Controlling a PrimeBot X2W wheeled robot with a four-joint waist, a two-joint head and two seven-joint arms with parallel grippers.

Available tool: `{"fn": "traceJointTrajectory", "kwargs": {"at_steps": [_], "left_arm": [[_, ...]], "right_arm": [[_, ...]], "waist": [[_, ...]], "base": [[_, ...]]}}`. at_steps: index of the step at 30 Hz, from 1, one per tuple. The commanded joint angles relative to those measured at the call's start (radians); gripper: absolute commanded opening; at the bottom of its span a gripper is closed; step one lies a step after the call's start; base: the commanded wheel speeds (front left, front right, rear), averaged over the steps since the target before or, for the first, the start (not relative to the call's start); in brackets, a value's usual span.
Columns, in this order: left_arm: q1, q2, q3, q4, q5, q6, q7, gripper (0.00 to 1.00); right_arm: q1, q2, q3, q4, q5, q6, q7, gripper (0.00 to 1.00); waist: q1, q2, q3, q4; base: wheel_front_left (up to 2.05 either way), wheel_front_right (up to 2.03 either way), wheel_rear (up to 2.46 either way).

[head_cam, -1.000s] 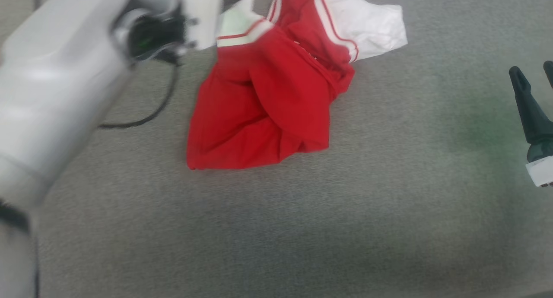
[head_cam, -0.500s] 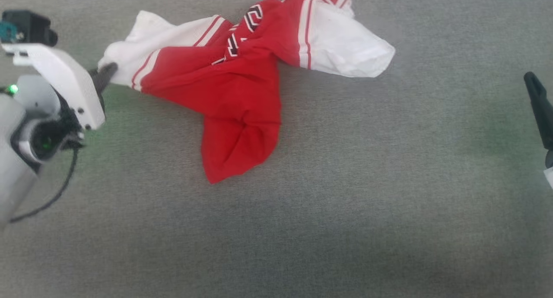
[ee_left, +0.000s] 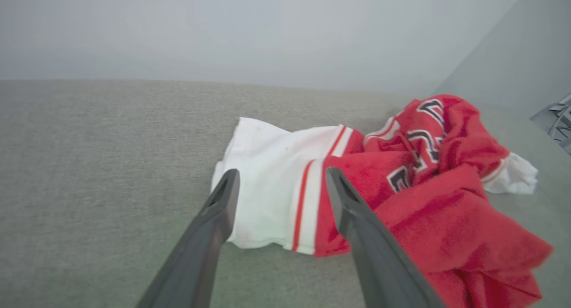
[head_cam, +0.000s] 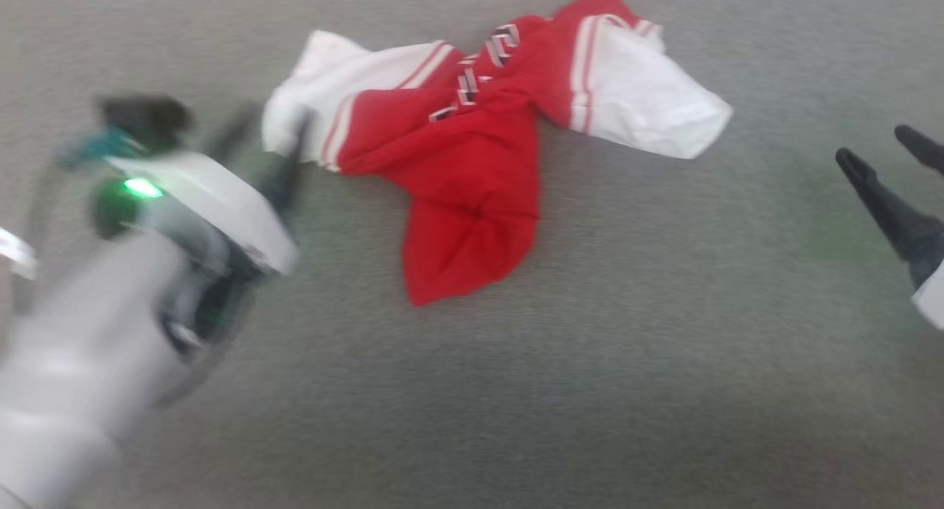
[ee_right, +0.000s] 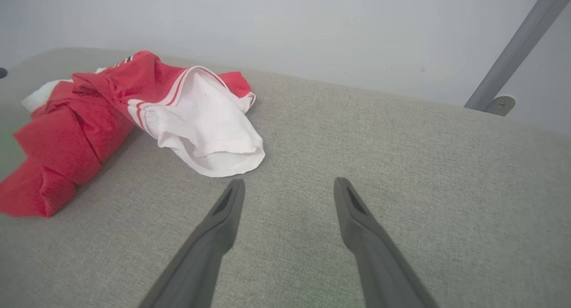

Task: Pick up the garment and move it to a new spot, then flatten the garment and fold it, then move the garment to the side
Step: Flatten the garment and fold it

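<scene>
With my left hand (ee_left: 281, 176) and right hand (ee_right: 290, 185) both released, the garment (head_cam: 472, 177) lies bunched on the tabletop (head_cam: 664, 347), and I fear pinching only its white sleeve (ee_left: 263, 187) twists it worse.

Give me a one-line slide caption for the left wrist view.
Open left hand facing the white sleeve of the crumpled red garment on a grey fabric surface.

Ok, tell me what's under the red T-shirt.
The T-shirt lies crumpled on the grey fabric surface, which shows all around it. Anything beneath its folds is hidden.
</scene>
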Motion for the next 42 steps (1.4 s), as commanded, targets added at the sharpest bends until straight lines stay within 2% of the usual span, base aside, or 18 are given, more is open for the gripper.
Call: {"fn": "traceJointTrajectory", "kwargs": {"at_steps": [1, 4, 7, 11, 14, 19, 25, 26, 27, 28, 34, 42], "left_arm": [[0.042, -0.025, -0.002, -0.045, 0.044, 0.035, -0.036, 1.00], [0.099, -0.094, 0.038, -0.134, 0.127, 0.097, -0.057, 1.00], [0.199, -0.186, 0.163, -0.245, 0.278, 0.155, -0.058, 1.00], [0.353, -0.304, 0.295, -0.364, 0.499, 0.193, -0.058, 1.00], [0.458, -0.375, 0.340, -0.402, 0.625, 0.181, -0.058, 1.00], [0.554, -0.463, 0.414, -0.441, 0.750, 0.139, -0.059, 1.00], [0.601, -0.507, 0.485, -0.468, 0.814, 0.083, -0.059, 1.00], [0.608, -0.515, 0.497, -0.470, 0.818, 0.071, -0.059, 1.00], [0.615, -0.521, 0.507, -0.469, 0.828, 0.062, -0.059, 1.00], [0.617, -0.524, 0.516, -0.469, 0.838, 0.054, -0.059, 1.00], [0.630, -0.554, 0.563, -0.471, 0.875, 0.010, -0.059, 1.00], [0.634, -0.567, 0.599, -0.487, 0.919, -0.023, -0.059, 1.00]], "right_arm": [[-0.049, -0.028, 0.030, 0.002, 0.019, 0.000, 0.052, 1.00], [-0.134, -0.069, 0.082, 0.027, 0.048, 0.000, 0.145, 1.00], [-0.227, -0.108, 0.142, 0.073, 0.073, 0.000, 0.236, 1.00], [-0.336, -0.144, 0.240, 0.150, 0.101, 0.000, 0.376, 1.00], [-0.400, -0.145, 0.296, 0.218, 0.135, 0.000, 0.460, 1.00], [-0.469, -0.187, 0.412, 0.291, 0.122, 0.000, 0.563, 1.00], [-0.500, -0.210, 0.524, 0.319, 0.114, 0.000, 0.621, 1.00], [-0.503, -0.208, 0.542, 0.320, 0.126, 0.000, 0.624, 0.57], [-0.505, -0.208, 0.556, 0.322, 0.132, 0.000, 0.630, 0.20], [-0.511, -0.211, 0.578, 0.315, 0.127, 0.000, 0.631, 0.00], [-0.545, -0.270, 0.625, 0.331, 0.127, -0.001, 0.558, 0.00], [-0.525, -0.442, 0.625, 0.324, 0.161, -0.001, 0.430, 0.00]], "waist": [[0.0000, 0.0000, -0.014, 0.062], [0.0000, 0.0000, -0.009, 0.123], [0.0000, 0.0000, 0.004, 0.183], [0.0000, 0.0000, 0.019, 0.252], [0.0000, 0.0000, 0.032, 0.292], [0.0000, 0.0000, 0.054, 0.344], [0.0000, 0.0000, 0.062, 0.364], [0.0000, 0.0000, 0.062, 0.365], [0.0000, 0.0000, 0.063, 0.365], [0.0000, 0.0000, 0.064, 0.363], [0.0000, 0.0000, 0.069, 0.333], [0.0000, 0.0000, 0.086, 0.302]], "base": [[0.00, 0.00, 0.00], [0.00, 0.00, 0.00], [0.00, 0.00, 0.00], [0.00, 0.00, 0.00], [0.00, 0.00, 0.00], [0.00, 0.00, 0.00], [0.00, 0.00, 0.00], [0.00, 0.00, 0.00], [0.00, 0.00, 0.00], [0.00, 0.00, 0.00], [0.00, 0.00, 0.00], [0.00, 0.00, 0.00]]}}
